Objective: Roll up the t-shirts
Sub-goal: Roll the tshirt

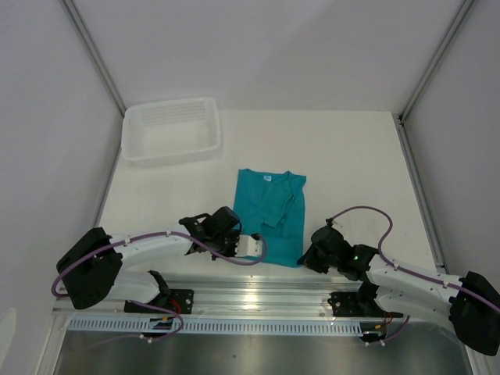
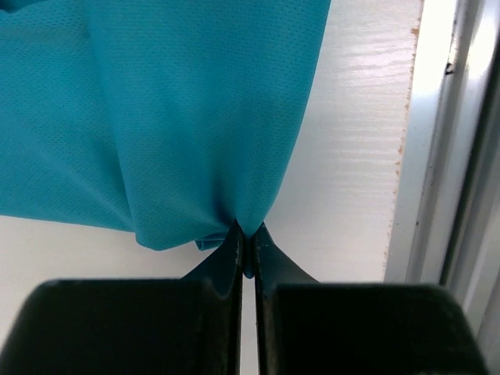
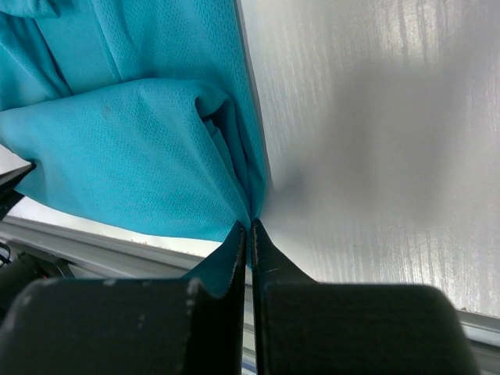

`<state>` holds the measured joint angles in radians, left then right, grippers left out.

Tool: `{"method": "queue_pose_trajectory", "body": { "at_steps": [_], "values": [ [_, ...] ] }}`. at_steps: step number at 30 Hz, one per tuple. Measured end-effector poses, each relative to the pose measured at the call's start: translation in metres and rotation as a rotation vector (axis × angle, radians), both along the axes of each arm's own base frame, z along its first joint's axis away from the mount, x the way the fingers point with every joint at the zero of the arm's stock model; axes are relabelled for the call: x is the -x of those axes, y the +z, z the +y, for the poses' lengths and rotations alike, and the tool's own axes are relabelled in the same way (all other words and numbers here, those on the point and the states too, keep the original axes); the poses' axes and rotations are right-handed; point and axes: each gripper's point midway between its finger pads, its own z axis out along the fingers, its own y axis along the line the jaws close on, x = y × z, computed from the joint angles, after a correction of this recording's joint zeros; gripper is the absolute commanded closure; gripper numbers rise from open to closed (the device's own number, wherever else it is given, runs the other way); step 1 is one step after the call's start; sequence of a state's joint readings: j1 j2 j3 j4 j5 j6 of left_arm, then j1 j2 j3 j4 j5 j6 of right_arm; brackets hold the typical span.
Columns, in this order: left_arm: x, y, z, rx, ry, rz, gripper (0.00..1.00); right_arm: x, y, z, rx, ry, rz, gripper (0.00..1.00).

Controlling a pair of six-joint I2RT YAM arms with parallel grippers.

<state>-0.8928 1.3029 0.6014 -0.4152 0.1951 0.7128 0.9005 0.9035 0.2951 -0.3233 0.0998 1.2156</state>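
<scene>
Both t-shirt (image 1: pixel 269 215) hem corners pinched, table edge (image 2: pixel 404 156) near

No text, brand, number or sign is legible in any view. The sole label, a small white neck tag (image 1: pixel 266 178) on the teal t-shirt (image 1: pixel 269 215), lies at the collar end, away from the fingers of the left gripper (image 1: pixel 259 248) and right gripper (image 1: pixel 305 256); its print is too small to read.

Shirt (image 1: pixel 269 215): teal cloth, fine pinhole knit, matt. Table (image 1: pixel 351 164): white, matt, faintly grained. Tray (image 1: pixel 172 155): white plastic, slight sheen. Rail (image 1: pixel 258 298) at near edge: brushed metal. Jaws: black, matt.
</scene>
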Motion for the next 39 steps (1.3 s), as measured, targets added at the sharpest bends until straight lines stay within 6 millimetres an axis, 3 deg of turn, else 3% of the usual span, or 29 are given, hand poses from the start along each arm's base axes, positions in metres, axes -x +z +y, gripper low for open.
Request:
{"method": "queue_pose_trajectory", "body": {
  "at_steps": [14,17,21,25,33,39],
  "values": [
    [0.039,0.021,0.013,0.024,-0.028,0.134,0.99,0.024,0.029,0.009,0.014,0.211,0.083,0.97],
    [0.046,0.026,0.012,0.038,-0.035,0.166,0.99,0.028,0.028,0.009,0.025,0.249,0.096,0.80],
    [0.045,0.037,0.009,0.064,-0.017,0.197,0.99,0.030,0.032,0.008,0.050,0.310,0.082,0.66],
    [0.038,0.048,0.003,0.091,0.026,0.241,0.99,0.021,0.048,0.011,0.073,0.375,0.011,0.61],
    [0.030,0.049,0.003,0.105,0.116,0.383,1.00,0.004,0.075,0.020,0.124,0.567,-0.192,0.60],
    [0.026,0.049,0.002,0.119,0.153,0.461,0.99,0.018,0.087,0.040,0.220,0.886,-0.478,0.57]
  ]
}}
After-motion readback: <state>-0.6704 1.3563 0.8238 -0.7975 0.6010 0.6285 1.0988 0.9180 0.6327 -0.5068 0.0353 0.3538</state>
